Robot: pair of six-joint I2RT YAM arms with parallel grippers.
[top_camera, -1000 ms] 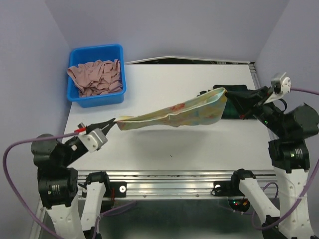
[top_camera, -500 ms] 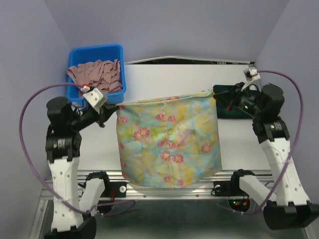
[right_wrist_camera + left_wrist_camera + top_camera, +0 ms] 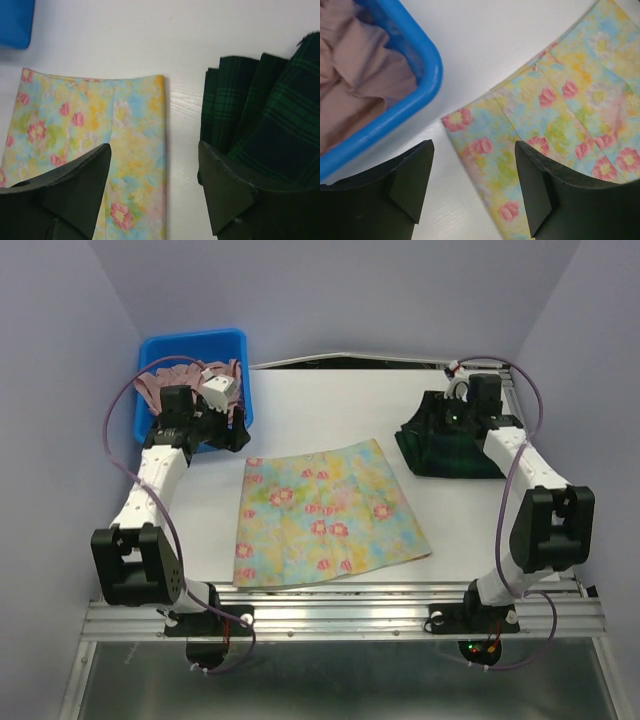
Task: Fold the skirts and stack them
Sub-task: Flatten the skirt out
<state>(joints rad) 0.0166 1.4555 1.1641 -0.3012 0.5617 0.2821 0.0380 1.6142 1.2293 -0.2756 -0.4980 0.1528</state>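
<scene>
Lilac walls [image 3: 60, 330] close round my white table [image 3: 330, 405]. At its far left the blue bin [image 3: 190, 338] holds crumpled pink cloth [image 3: 155, 380]; my left gripper [image 3: 472, 150] hangs beside it, jaws apart, empty. The floral skirt [image 3: 320, 515] lies flat mid-table. Far right, my right gripper [image 3: 154, 150], jaws apart, hovers at the edge of the heaped plaid skirt [image 3: 440, 455]

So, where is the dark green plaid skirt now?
Top view: the dark green plaid pleated skirt lies bunched on the white table's right side, apart from the flat yellow floral skirt to its left.
</scene>
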